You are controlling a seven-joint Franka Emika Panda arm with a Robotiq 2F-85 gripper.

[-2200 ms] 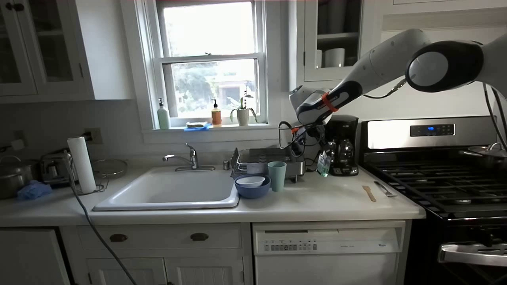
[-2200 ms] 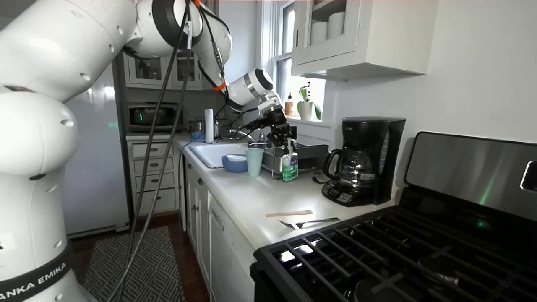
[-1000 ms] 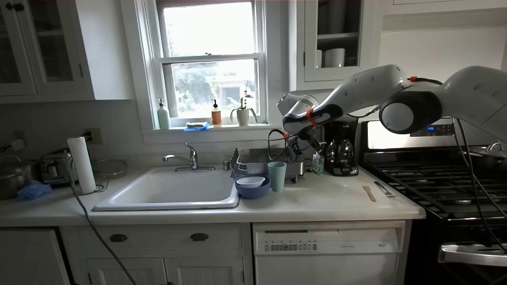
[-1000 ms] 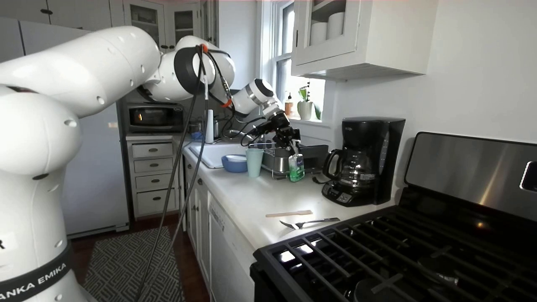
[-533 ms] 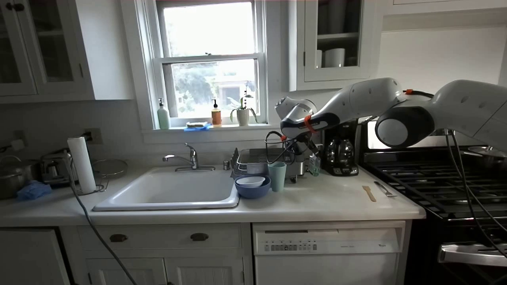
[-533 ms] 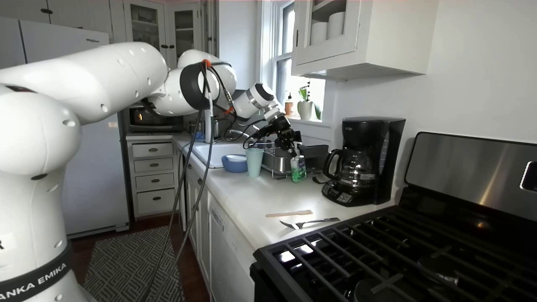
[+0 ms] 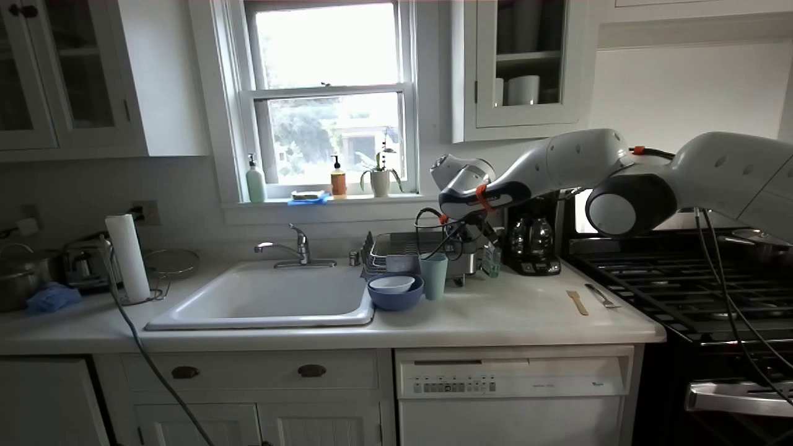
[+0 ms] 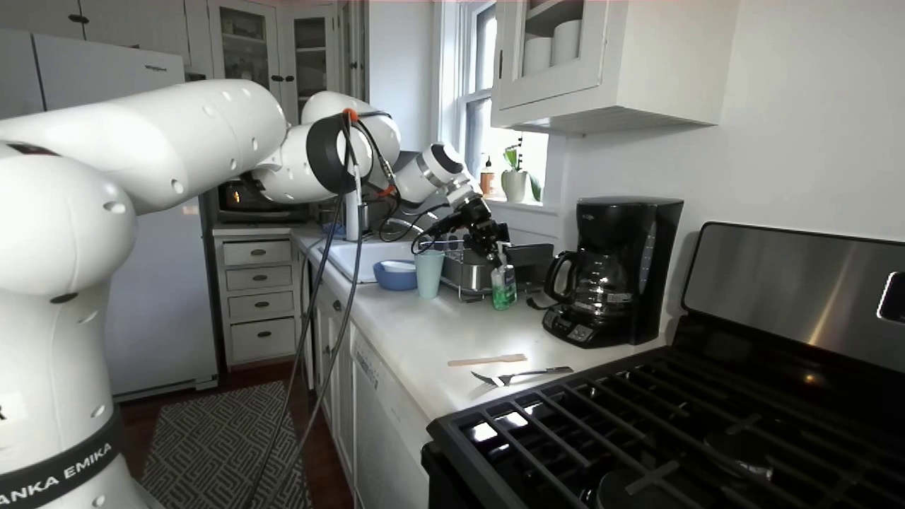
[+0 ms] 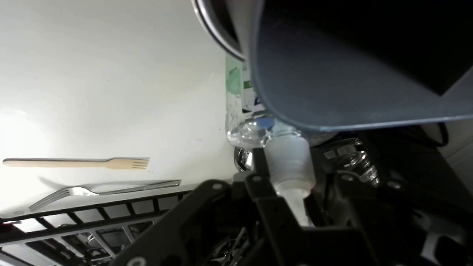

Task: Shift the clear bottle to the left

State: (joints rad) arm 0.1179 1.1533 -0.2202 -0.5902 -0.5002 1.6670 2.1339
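Observation:
The clear bottle shows in both exterior views [image 7: 491,261] [image 8: 504,288]. It is see-through with green liquid low inside, a label and a pale pump top. It is nearly upright beside the dish rack, its base at or close to the counter; I cannot tell whether it touches. My gripper [image 8: 498,247] is above it, tilted, with its fingers around the pump top. In the wrist view the fingers [image 9: 290,162] close on both sides of the whitish pump collar. The bottle's body [image 9: 236,107] is partly hidden there by a bluish-grey rounded edge [image 9: 332,107].
The dish rack [image 8: 474,276] stands right against the bottle. A pale green cup [image 8: 428,272] and a blue bowl [image 8: 396,277] are beside the rack. The black coffee maker [image 8: 622,276] is on the bottle's other side. A wooden fork [image 8: 488,360] and metal fork [image 8: 523,375] lie nearer the stove.
The arm has lowered. The bottle moved with the gripper toward the dish rack side in one exterior picture, came down to the counter and is now less tilted. Movement in the last half second is slight.

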